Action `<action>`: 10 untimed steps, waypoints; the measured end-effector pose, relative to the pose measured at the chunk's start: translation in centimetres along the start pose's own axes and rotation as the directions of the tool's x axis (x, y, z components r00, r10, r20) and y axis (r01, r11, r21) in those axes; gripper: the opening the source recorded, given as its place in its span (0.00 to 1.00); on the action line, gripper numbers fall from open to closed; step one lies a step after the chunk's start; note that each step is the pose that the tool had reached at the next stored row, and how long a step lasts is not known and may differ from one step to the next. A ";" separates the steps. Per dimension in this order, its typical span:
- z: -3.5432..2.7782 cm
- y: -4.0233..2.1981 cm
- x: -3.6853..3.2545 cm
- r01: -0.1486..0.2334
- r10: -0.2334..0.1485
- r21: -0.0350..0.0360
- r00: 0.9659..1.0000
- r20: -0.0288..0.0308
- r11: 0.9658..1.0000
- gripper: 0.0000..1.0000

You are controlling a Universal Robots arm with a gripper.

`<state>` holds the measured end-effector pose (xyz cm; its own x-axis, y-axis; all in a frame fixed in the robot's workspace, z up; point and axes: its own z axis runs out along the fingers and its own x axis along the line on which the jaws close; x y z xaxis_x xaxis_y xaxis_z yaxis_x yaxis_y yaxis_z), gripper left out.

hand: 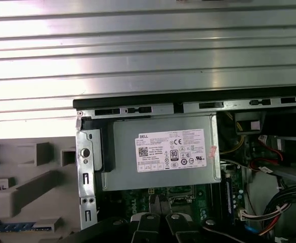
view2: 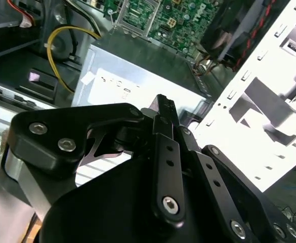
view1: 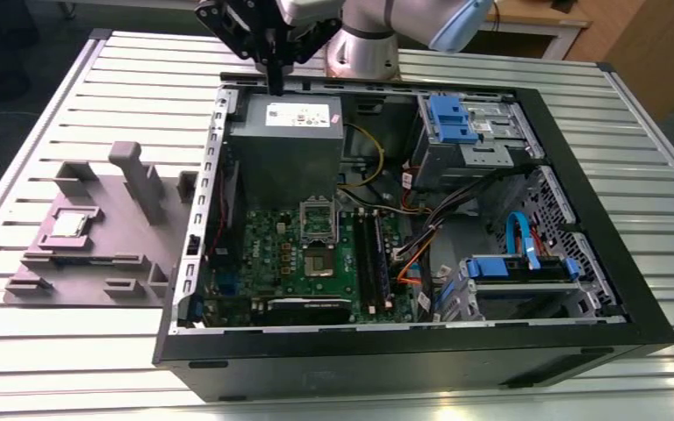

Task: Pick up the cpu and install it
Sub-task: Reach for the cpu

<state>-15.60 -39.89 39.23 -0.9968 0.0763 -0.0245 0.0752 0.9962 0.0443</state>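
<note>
Trouble could come if you drop straight down from here: your claw (view1: 276,86), fingers pressed together and holding nothing, hangs by the back wall of the computer case (view1: 407,364), and I think it could bump the grey power box (view1: 284,145). The cpu (view1: 70,224) sits well apart from it, in a pocket of the grey holder tray (view1: 103,263) outside the case, on the exterior view's left. Inside the case you have the green board (view1: 296,263), its dark square socket (view1: 317,219), loose wires (view1: 431,232) and blue drive holders (view1: 448,118).
</note>
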 end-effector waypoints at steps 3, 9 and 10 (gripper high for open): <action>0.00 -0.05 0.65 0.000 0.000 0.000 1.000 0.000 1.000 0.10; 0.00 -0.16 2.06 0.000 0.000 0.000 1.000 0.000 1.000 0.10; 0.01 -0.17 2.23 0.000 0.000 0.000 1.000 0.000 1.000 0.10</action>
<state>-17.84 -39.89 39.16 -0.9968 0.0762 -0.0245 0.0751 0.9962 0.0443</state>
